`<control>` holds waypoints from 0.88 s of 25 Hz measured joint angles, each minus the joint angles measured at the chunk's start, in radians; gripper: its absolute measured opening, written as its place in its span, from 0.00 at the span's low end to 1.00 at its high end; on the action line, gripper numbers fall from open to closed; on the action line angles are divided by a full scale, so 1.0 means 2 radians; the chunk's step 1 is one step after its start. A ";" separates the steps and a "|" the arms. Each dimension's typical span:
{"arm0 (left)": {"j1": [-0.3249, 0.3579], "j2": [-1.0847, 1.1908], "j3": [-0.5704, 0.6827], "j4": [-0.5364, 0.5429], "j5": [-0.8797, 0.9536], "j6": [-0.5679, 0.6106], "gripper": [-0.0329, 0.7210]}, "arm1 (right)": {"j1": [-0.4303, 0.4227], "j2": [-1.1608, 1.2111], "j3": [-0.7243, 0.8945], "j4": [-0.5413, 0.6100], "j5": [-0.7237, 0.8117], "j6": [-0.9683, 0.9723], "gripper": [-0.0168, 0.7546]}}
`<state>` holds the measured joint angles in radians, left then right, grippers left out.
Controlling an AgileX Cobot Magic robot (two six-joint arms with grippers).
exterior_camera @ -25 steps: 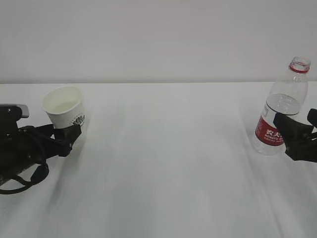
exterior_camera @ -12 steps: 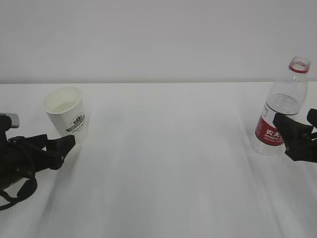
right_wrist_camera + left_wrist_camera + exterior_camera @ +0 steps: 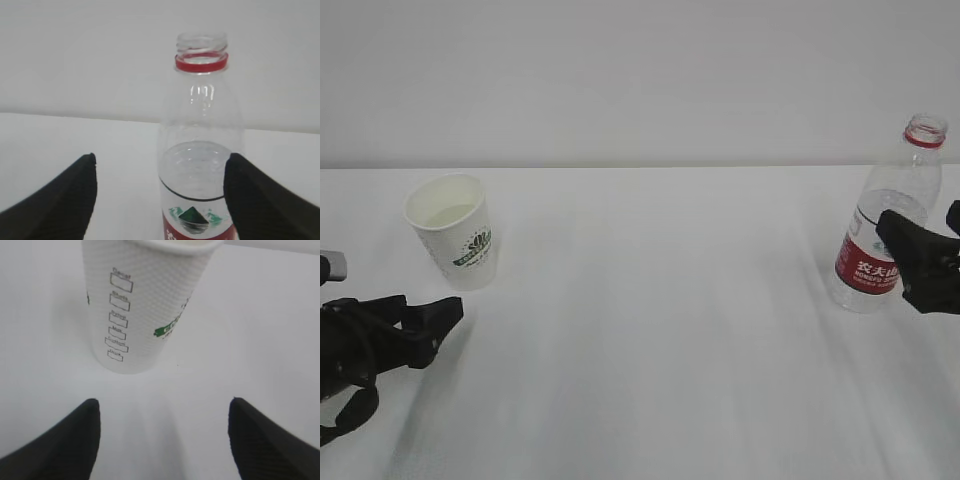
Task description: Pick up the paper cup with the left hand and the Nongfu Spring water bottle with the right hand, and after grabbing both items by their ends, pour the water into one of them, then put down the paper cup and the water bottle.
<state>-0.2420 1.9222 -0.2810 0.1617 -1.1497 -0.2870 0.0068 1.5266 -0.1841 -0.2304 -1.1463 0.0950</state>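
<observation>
While the left tool (image 3: 448,312) stands wide with nothing between its black fingers (image 3: 57,442), the paper cup (image 3: 453,232) sits upright on the white bench (image 3: 660,340) just beyond the fingertips, apart from them. In the left wrist view the cup's (image 3: 142,302) base rests on the bench ahead of the gap, nearer the left pad than the right.

On the other side, the right tool (image 3: 932,262) is also spread wide. The Nongfu Spring water bottle (image 3: 885,225) stands upright between its fingers; the right wrist view shows a bare gap on the left side of the bottle (image 3: 200,150), so I judge that nothing is held there.

As for handling, the cup looks light and thin-walled, and a pale pool shows inside it. A hard squeeze would likely buckle the wall and spill the contents. Its taper means a grip low on the side could slide upward, so a gentle hold around the middle, below the stiff rolled rim, seems safest.

Being capless, the bottle is only partly filled; the water (image 3: 200,172) line shows just above the red label (image 3: 868,268). Its clear plastic is smooth and springy, probably slippery under hard pads and prone to denting. The labelled band, lower on the body, looks like the firmest place to take hold. Any tilt would send water out through the open neck (image 3: 201,47).
</observation>
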 joint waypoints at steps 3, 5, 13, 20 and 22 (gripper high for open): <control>0.000 -0.013 0.000 0.000 0.000 -0.001 0.80 | 0.000 -0.003 -0.001 0.010 0.000 0.000 0.79; 0.000 -0.027 0.000 0.000 0.000 -0.001 0.80 | 0.000 -0.003 -0.007 0.012 0.000 0.000 0.79; 0.000 -0.076 0.001 0.000 0.000 -0.001 0.79 | 0.000 -0.004 -0.047 0.014 0.017 0.002 0.79; 0.000 -0.096 0.002 0.000 0.000 -0.002 0.79 | 0.000 -0.026 -0.059 0.015 0.063 0.012 0.79; 0.000 -0.104 0.003 0.000 0.000 -0.003 0.79 | 0.000 -0.039 -0.064 0.015 0.080 0.012 0.79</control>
<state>-0.2420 1.7137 -0.2757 0.1617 -1.1497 -0.2928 0.0068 1.4480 -0.3127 -0.2001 -0.9854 0.1186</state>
